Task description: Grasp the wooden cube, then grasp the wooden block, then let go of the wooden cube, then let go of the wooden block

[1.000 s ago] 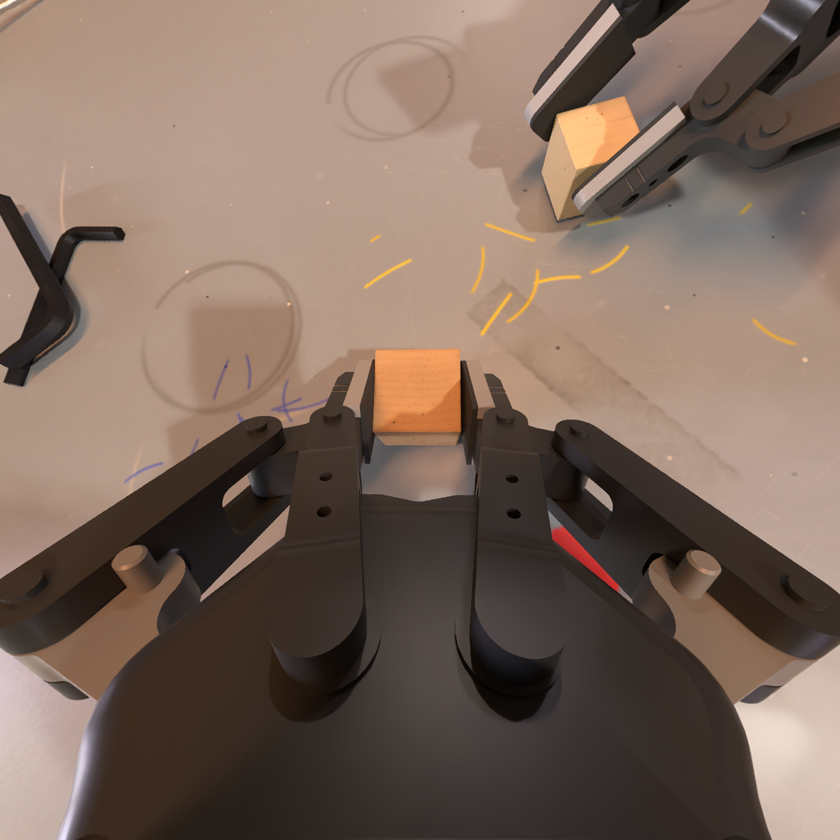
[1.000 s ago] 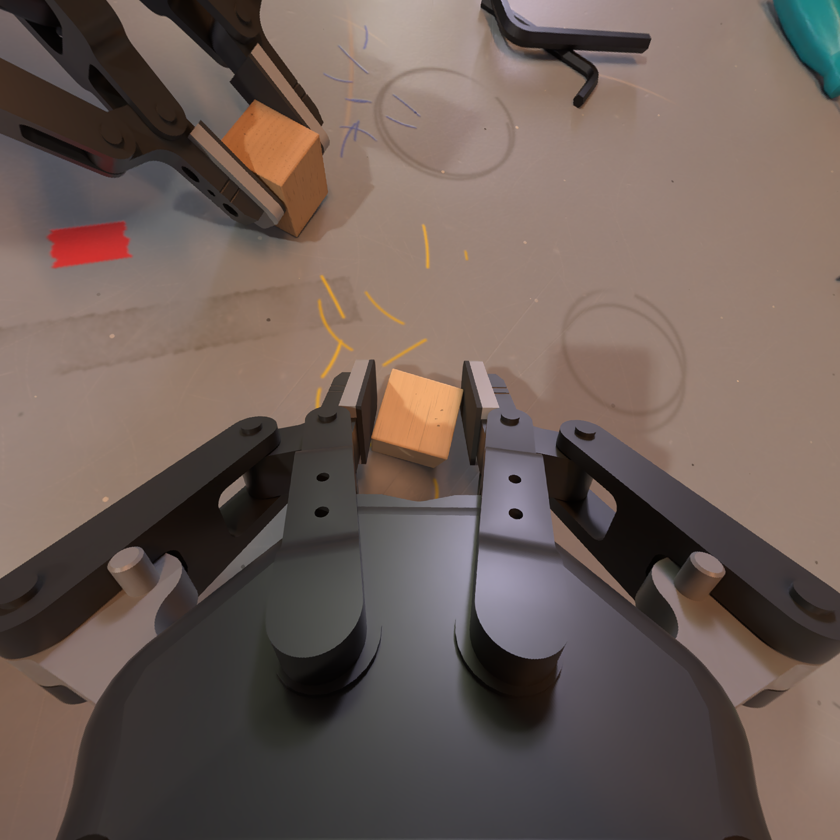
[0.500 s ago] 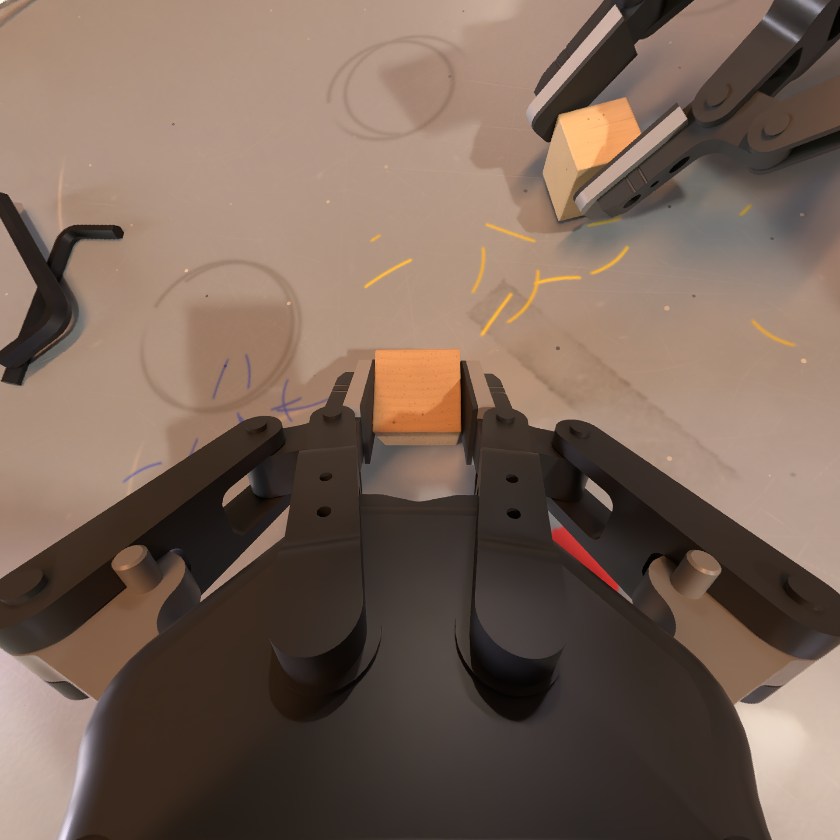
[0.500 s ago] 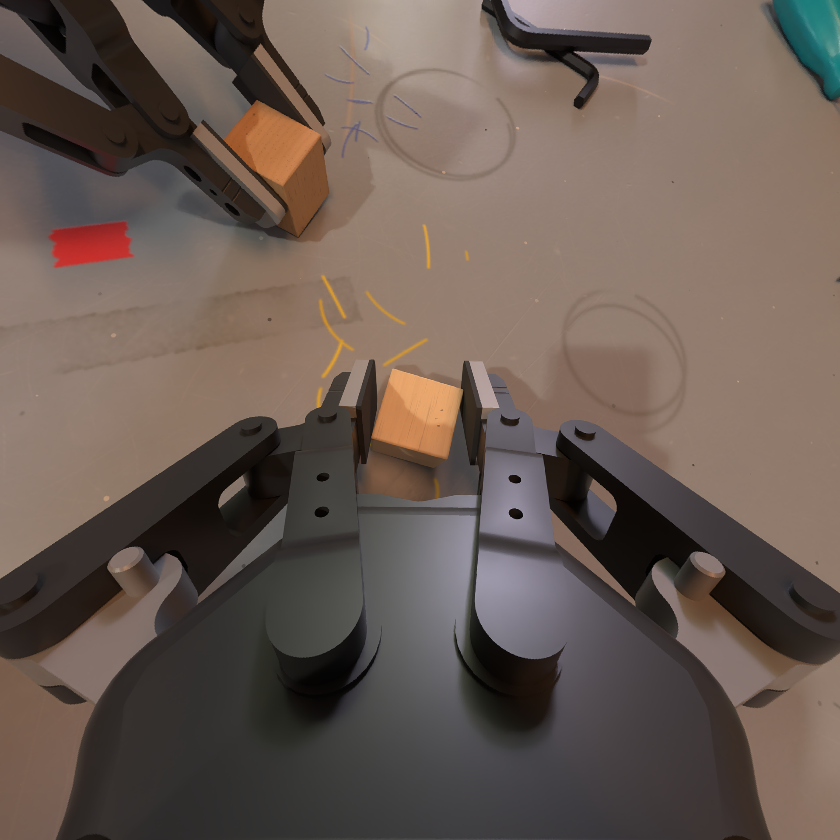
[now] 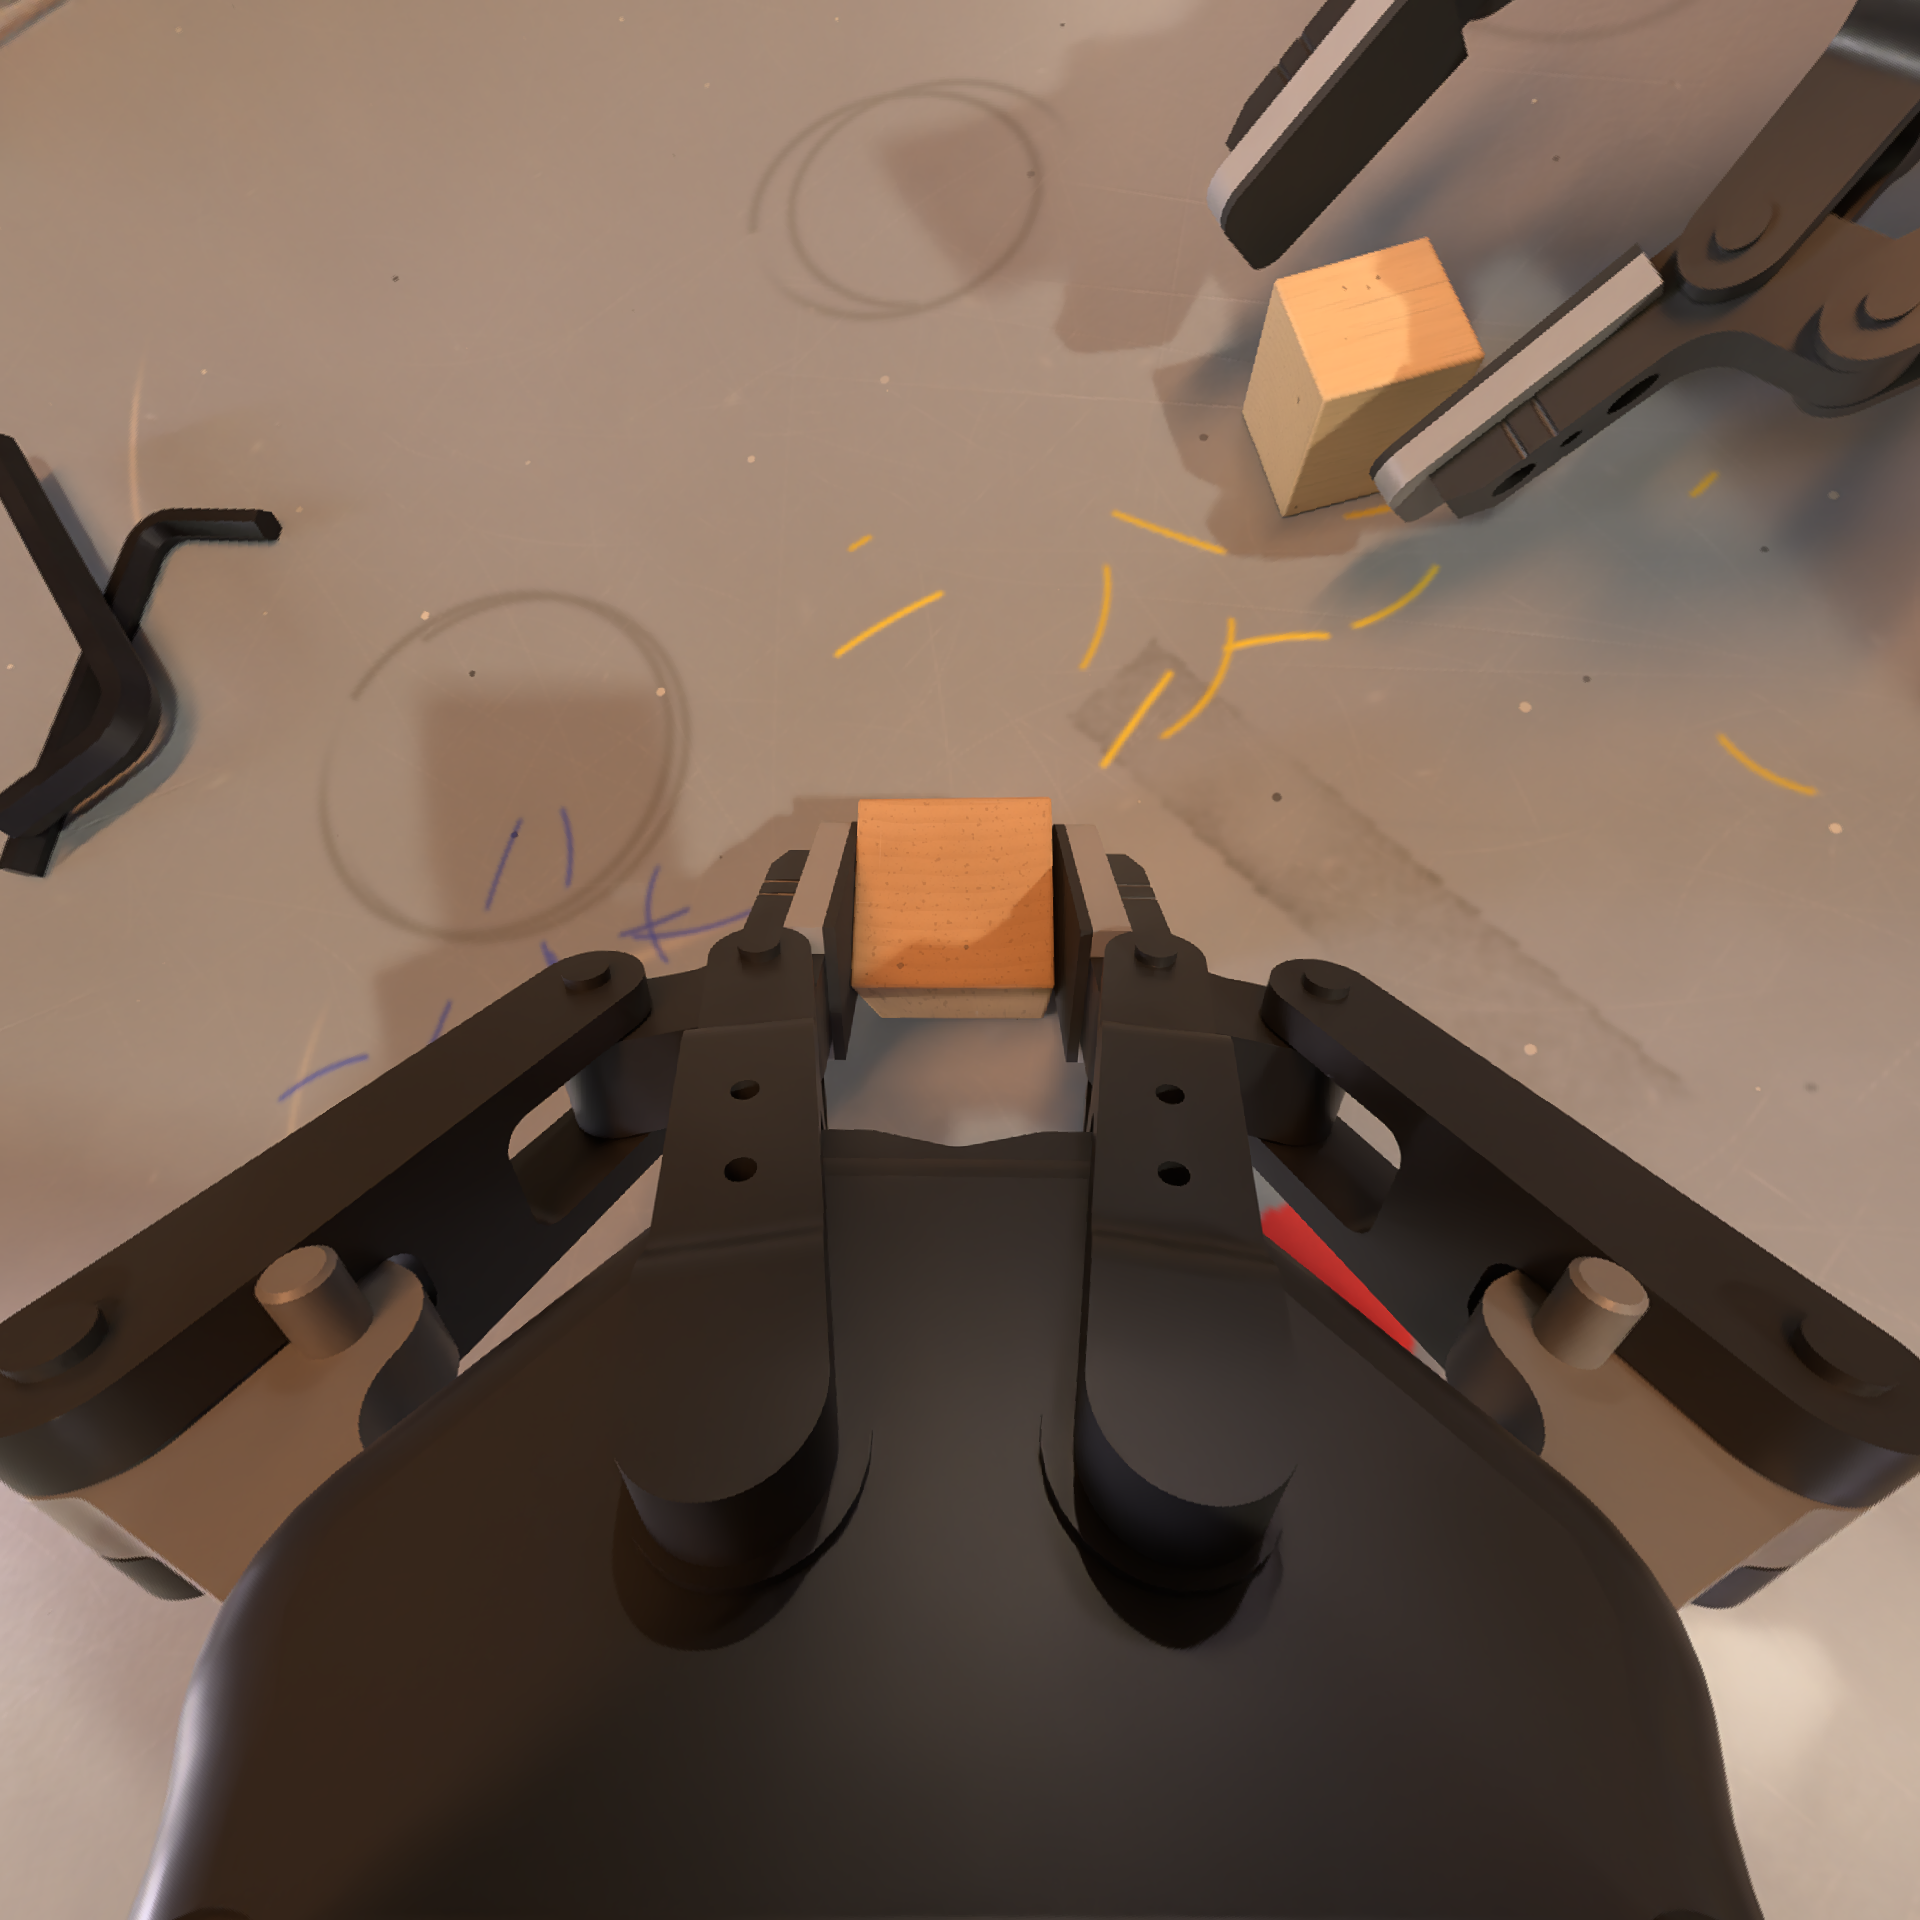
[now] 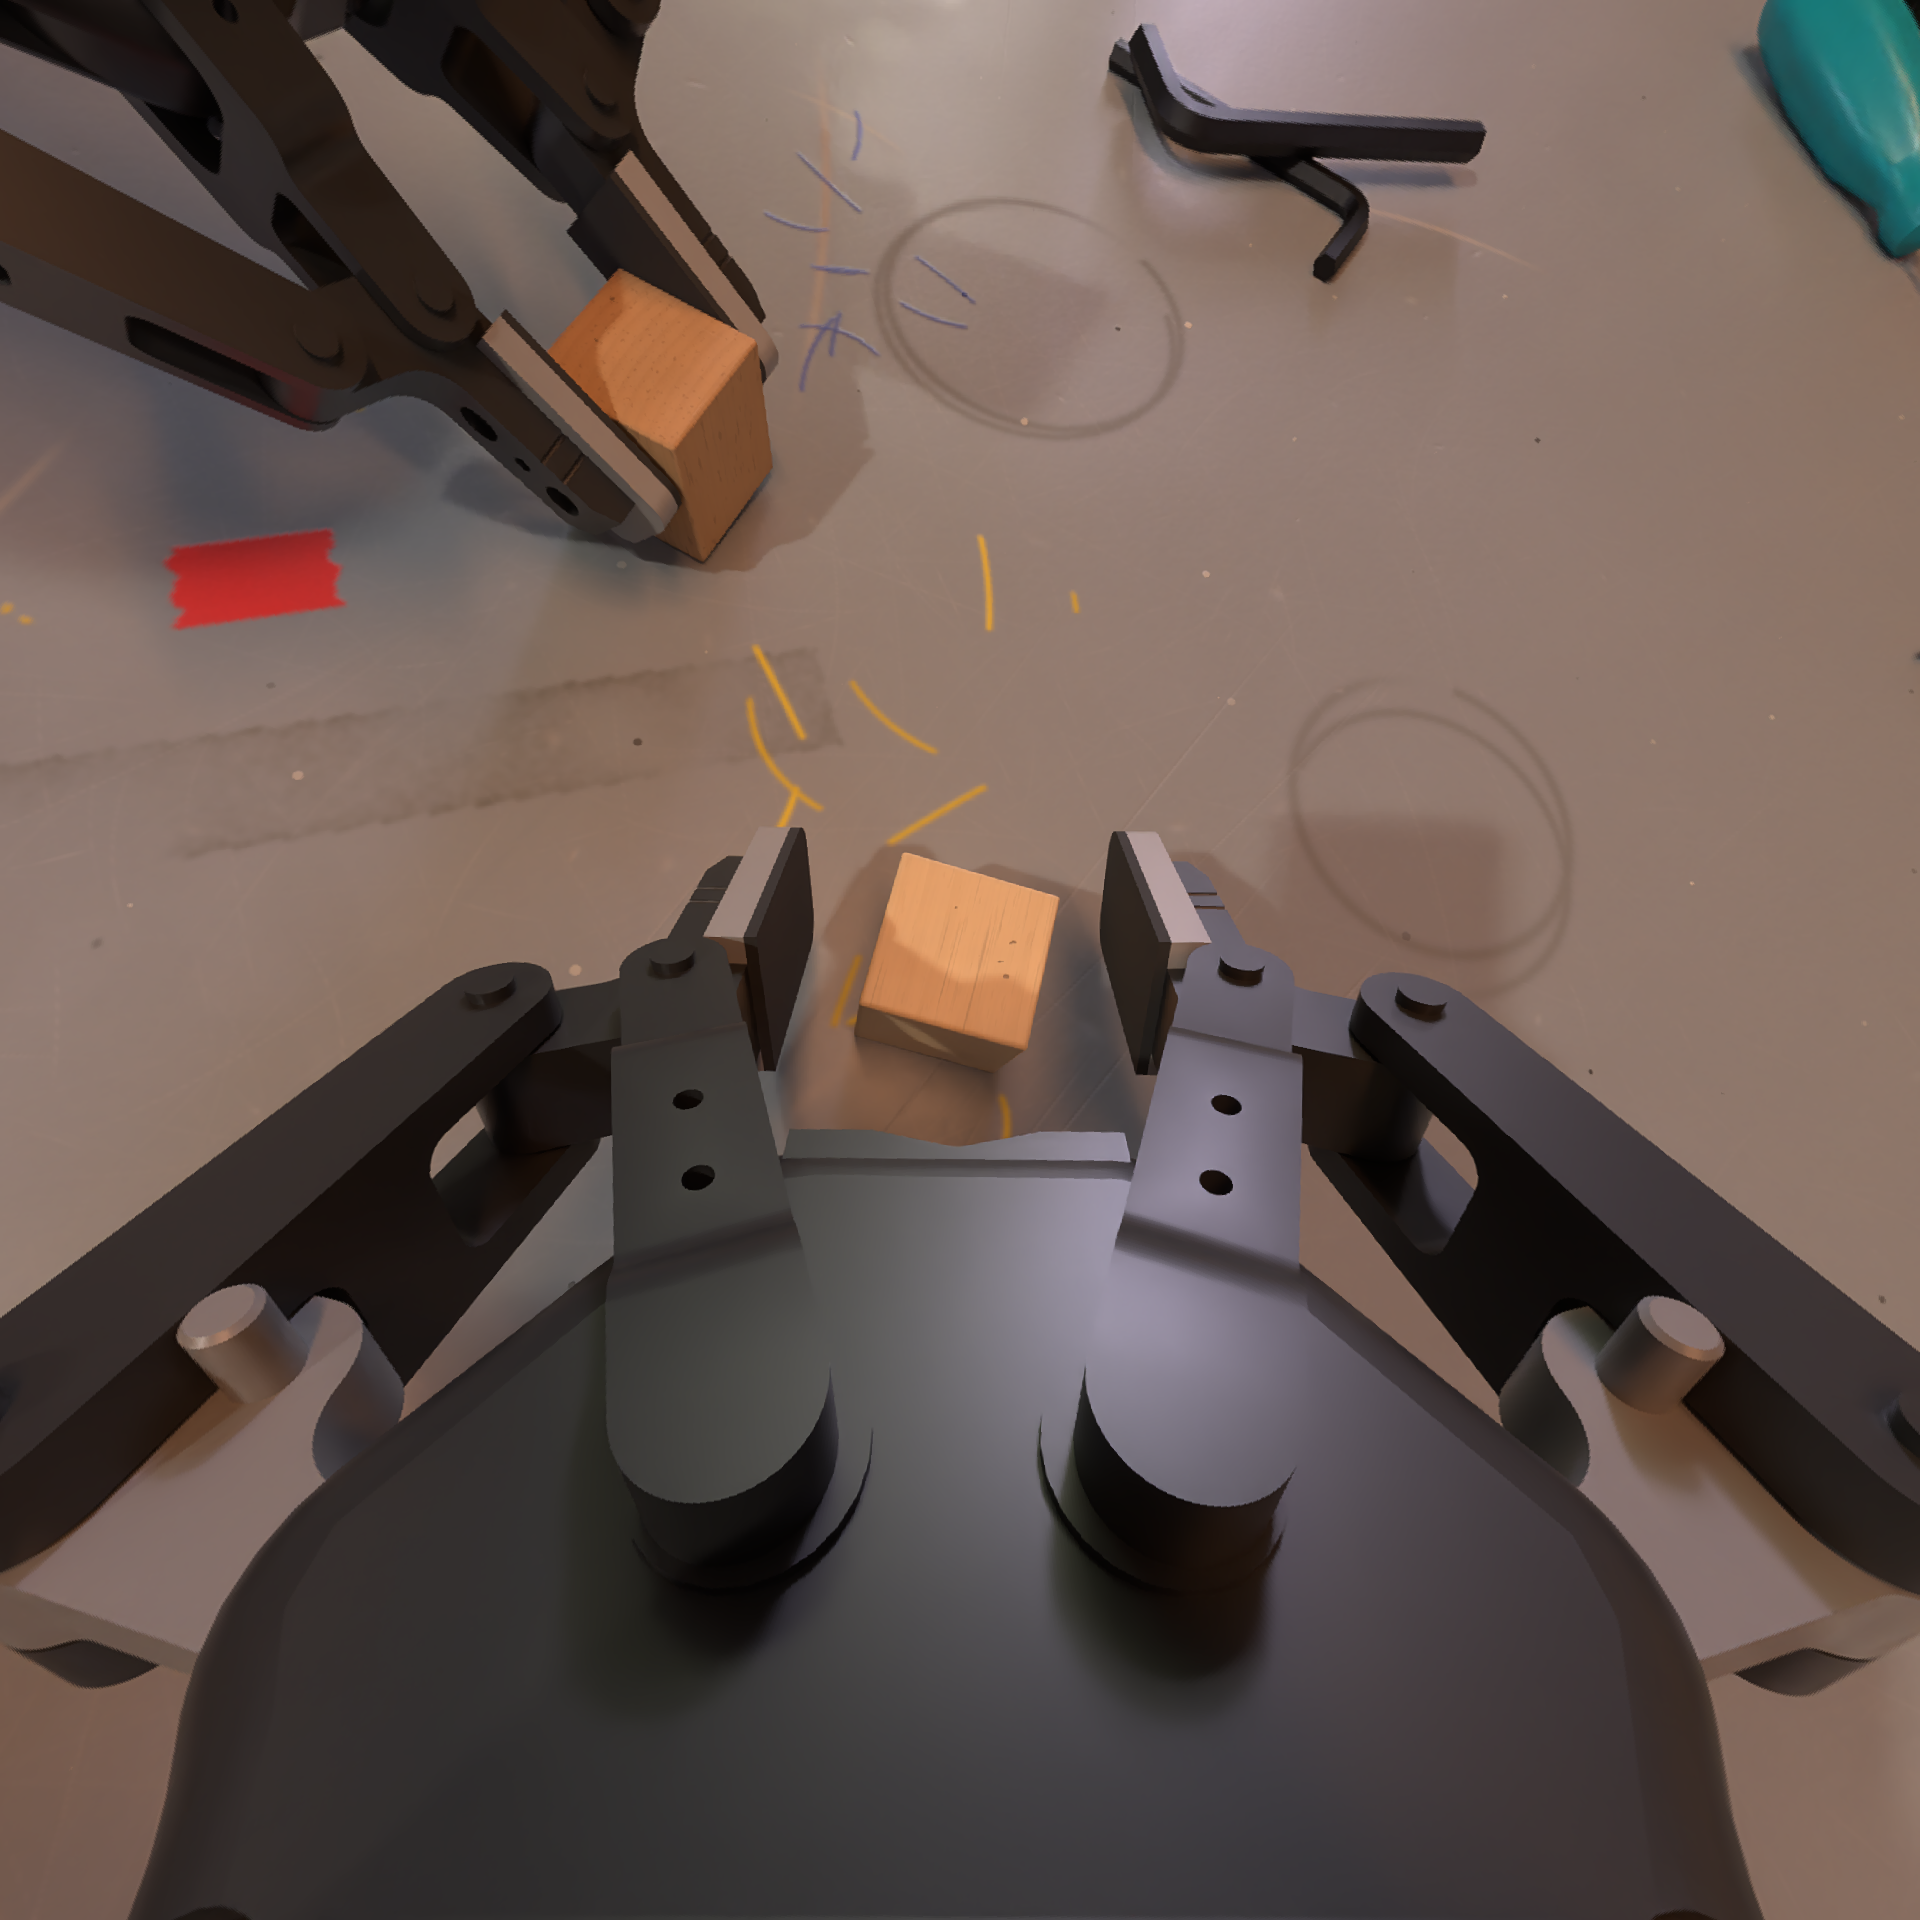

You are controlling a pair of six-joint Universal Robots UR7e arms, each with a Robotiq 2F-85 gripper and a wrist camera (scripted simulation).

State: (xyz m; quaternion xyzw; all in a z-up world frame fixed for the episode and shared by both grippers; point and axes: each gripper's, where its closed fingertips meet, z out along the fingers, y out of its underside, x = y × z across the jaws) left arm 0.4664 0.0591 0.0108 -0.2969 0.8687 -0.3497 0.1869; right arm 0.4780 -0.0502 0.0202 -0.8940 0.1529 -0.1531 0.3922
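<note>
The wooden block (image 5: pixel 951 894), orange-brown, stands on the table between the pads of my left gripper (image 5: pixel 953 862), which is shut on it. It also shows at the upper left of the right wrist view (image 6: pixel 675 405), held by the left gripper (image 6: pixel 686 426). The wooden cube (image 6: pixel 961 951), paler, rests on the table between the fingers of my right gripper (image 6: pixel 958 868), which is open with a gap on each side. The left wrist view shows the cube (image 5: pixel 1351 353) at the upper right, free between the spread right fingers (image 5: pixel 1517 416).
Black hex keys (image 6: pixel 1278 145) lie at the far side, also showing at the left of the left wrist view (image 5: pixel 94 665). A red tape strip (image 6: pixel 255 577) is stuck to the table near the left gripper. A teal handle (image 6: pixel 1860 114) lies at the top right corner.
My right gripper has opened and let go of the wooden cube, which now sits on the table. The left gripper stays shut on the block.
</note>
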